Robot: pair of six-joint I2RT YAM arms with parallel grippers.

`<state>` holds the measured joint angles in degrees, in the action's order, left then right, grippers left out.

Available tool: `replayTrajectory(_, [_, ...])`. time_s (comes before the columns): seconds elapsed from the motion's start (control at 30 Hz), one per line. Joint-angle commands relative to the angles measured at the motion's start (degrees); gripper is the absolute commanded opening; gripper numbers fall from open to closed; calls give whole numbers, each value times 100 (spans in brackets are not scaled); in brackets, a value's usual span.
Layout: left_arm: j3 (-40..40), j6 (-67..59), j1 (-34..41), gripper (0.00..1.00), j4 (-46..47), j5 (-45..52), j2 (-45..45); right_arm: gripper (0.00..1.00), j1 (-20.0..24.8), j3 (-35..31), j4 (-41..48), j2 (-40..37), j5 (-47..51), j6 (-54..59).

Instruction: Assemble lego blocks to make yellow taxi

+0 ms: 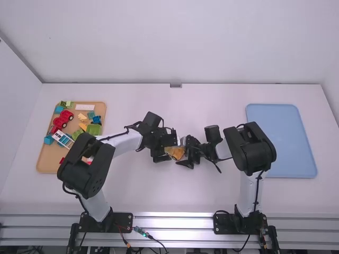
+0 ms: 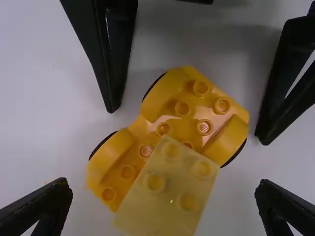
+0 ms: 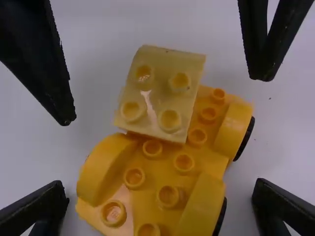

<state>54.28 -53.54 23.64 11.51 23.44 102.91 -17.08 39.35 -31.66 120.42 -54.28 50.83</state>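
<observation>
High view: left gripper (image 1: 167, 149) and right gripper (image 1: 186, 153) face each other low over the white table (image 1: 212, 193), yellow wheeled base (image 1: 175, 153) between them. Left wrist view: left jaws wide, holding nothing, pale yellow block (image 2: 167, 189) between them, base running on past it toward the right gripper's jaws. Right wrist view: right jaws wide too, also empty, base between them, block farther out over its other end, can't tell if seated.

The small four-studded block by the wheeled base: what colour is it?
The four-studded plastic block is pale yellow, clearest in the right wrist view.
</observation>
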Motion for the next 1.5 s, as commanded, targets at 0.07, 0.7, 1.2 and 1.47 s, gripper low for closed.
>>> replayTrajectory(0.07, [63, -2, -59, 99, 36, -39, -400, 99, -20, -409, -468, 273, 935, -584])
replayTrajectory(0.7, [61, -441, -596, 99, 362, 772, -1110, 99, -243, -2409, -5090, 267, 1794, -3600])
replayTrajectory(1.2, [57, -402, -583, 99, 377, 741, -1110, 99, -1010, -2371, -5418, 203, 2680, -3685])
replayTrajectory(1.47, [55, -441, -588, 99, 513, 737, -1110, 98, -1270, -1580, -4358, 201, 2946, -3388])
